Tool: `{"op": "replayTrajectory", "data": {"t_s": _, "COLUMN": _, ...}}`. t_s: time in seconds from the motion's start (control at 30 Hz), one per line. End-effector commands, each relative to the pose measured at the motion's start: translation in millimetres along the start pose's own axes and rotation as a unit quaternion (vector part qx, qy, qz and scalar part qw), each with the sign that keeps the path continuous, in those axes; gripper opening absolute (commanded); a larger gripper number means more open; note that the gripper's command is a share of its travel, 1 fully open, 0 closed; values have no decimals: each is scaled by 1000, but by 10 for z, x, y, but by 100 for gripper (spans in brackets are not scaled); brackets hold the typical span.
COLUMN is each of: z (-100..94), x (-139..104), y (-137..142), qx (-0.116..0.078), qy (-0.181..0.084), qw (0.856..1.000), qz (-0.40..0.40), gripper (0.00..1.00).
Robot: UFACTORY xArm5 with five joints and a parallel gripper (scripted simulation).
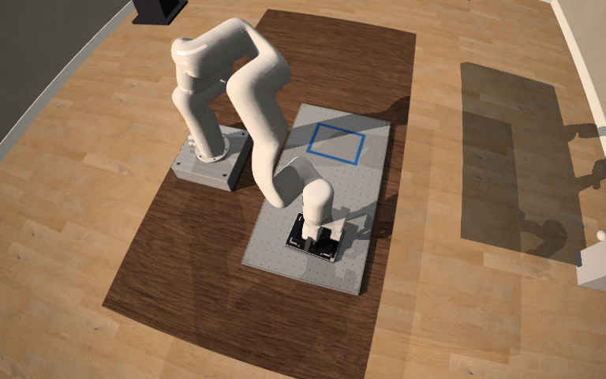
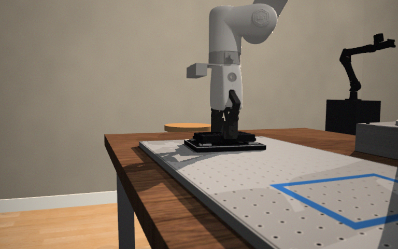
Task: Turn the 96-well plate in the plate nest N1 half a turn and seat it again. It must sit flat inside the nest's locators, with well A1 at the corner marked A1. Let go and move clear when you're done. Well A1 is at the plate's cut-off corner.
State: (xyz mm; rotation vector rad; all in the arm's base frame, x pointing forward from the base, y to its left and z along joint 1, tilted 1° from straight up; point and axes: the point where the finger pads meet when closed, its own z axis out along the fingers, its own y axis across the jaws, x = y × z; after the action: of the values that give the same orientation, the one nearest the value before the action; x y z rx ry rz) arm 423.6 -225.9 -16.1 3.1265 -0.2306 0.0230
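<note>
One dark wooden desk (image 1: 170, 249) carries everything, and going left to right across the top view there is first one grey base block (image 1: 187, 171), on which the single white xArm (image 1: 259, 111) stands, then one pale grey perforated breadboard (image 1: 277, 249) lying lengthwise beside it. On that breadboard two things show: one blue rectangular outline (image 1: 335, 144) toward the far end, and one black plate nest N1 (image 1: 292, 242) toward the near end, the two well apart. The arm arcs up from its base, bends over and comes straight down onto the nest, so that its wrist covers most of it from above. In the exterior view the one black 96-well plate (image 2: 205, 136) sits low on the nest (image 2: 252, 146), appearing level with it; whether it rests fully inside the locators cannot be told, and the cut-off corner is too small to make out. The gripper (image 2: 225, 129) points straight down over the plate, and its two black fingers (image 2: 231, 124) stand close together near the middle of the plate, not spanning its width. One small grey box (image 2: 196, 70) juts from the wrist to the left. Behind the desk one round orange disc (image 2: 187, 126) shows, and at the far right one black arm (image 2: 353, 63) stands on one black pedestal (image 2: 352, 114).
</note>
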Motion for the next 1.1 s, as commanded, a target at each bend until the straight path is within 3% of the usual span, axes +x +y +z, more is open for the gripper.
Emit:
{"op": "replayTrajectory", "data": {"t_s": 0.0, "z": -4, "x": 14, "y": 5, "qx": -3, "qy": 1, "qw": 1000, "qz": 0, "gripper": 0}}
{"op": "replayTrajectory", "data": {"t_s": 0.87, "z": 30, "x": 14, "y": 5, "qx": -3, "qy": 1, "qw": 1000, "qz": 0, "gripper": 0}}
{"op": "replayTrajectory", "data": {"t_s": 0.9, "z": 36, "x": 14, "y": 5, "qx": -3, "qy": 1, "qw": 1000, "qz": 0, "gripper": 100}}
{"op": "replayTrajectory", "data": {"t_s": 1.07, "z": 36, "x": 14, "y": 5, "qx": -3, "qy": 1, "qw": 1000, "qz": 0, "gripper": 100}}
